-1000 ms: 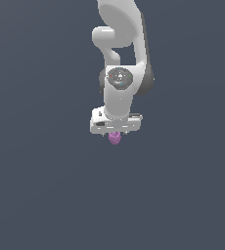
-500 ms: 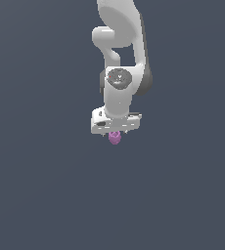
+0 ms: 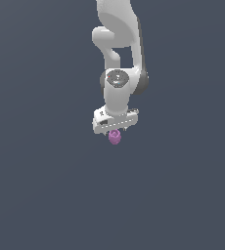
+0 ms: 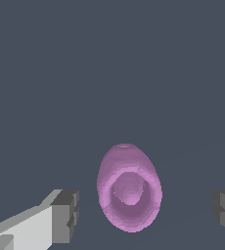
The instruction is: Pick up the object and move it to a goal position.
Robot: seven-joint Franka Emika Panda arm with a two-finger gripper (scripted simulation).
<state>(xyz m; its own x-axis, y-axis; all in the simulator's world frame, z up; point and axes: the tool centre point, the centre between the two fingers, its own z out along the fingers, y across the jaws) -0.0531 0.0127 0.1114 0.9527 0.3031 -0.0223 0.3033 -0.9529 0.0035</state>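
White arm point(image 3: 118, 73) points down over plain dark grey ground point(image 3: 46, 185). Gripper point(image 3: 115, 131) sits right above the pink-purple blob point(image 3: 115, 137), which pokes out just below the hand. Wrist view: blob point(image 4: 129, 188) lies between the two fingers point(image 4: 64, 215), clear gaps on both sides, no pad touching it. Claw spread wide, holding nothing. Blob is egg-shaped with a ringed dimple facing the camera.
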